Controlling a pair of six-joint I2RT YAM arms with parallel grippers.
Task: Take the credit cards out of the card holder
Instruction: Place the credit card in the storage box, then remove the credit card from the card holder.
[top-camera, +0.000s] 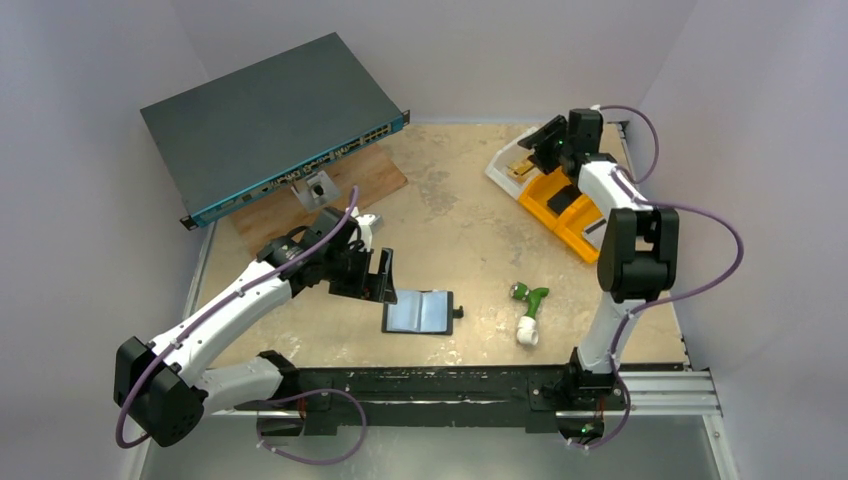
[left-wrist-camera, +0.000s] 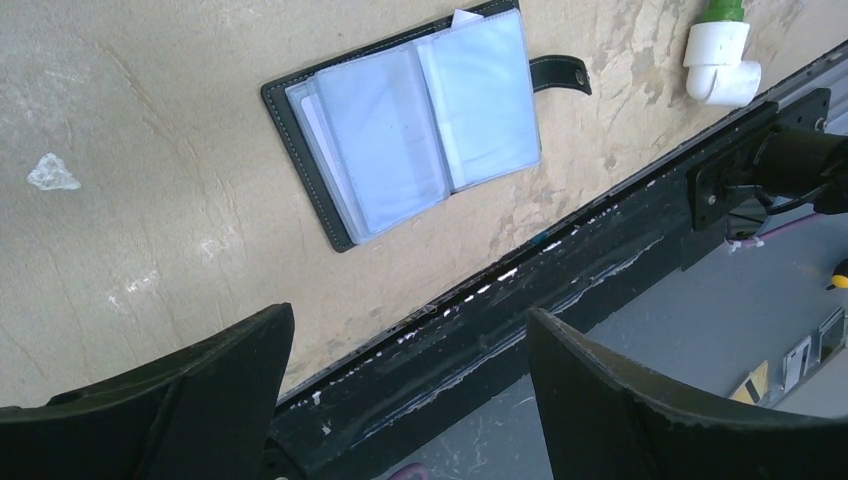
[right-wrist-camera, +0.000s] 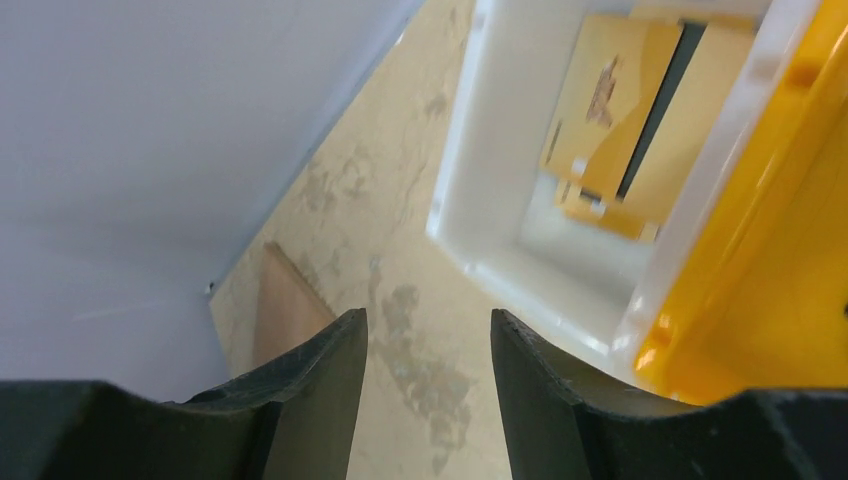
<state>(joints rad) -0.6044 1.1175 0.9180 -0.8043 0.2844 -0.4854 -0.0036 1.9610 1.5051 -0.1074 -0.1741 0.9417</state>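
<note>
Credit cards (left-wrist-camera: 385, 140), thin tan rectangles with a black stripe, sit in a white tray, outside the clear sleeves of the small flat black folding card holder (left-wrist-camera: 308, 168). It lies spread open on the mottled beige desk (top-camera: 450, 220) near the front edge, its strap with the silvery snap flung out to one side. Laid flat like this, the sleeves face up, so a card could probably be pinched at an edge and slid out. Judging by the empty-looking sleeves, that is probably already done. The left gripper (top-camera: 383, 278) hangs just beside the holder's left edge, fingers spread wide with nothing between them. Its arm reaches forward, elbow low, wrist tipped down toward the desk. The right arm stretches to the back right, and the right gripper (right-wrist-camera: 428, 330) points down by the rim of the white plastic tray (right-wrist-camera: 480, 150) holding the flat tan-and-black cards (right-wrist-camera: 600, 100), next to a bright orange tray (top-camera: 540, 193); its fingers stand partly apart and empty
</note>
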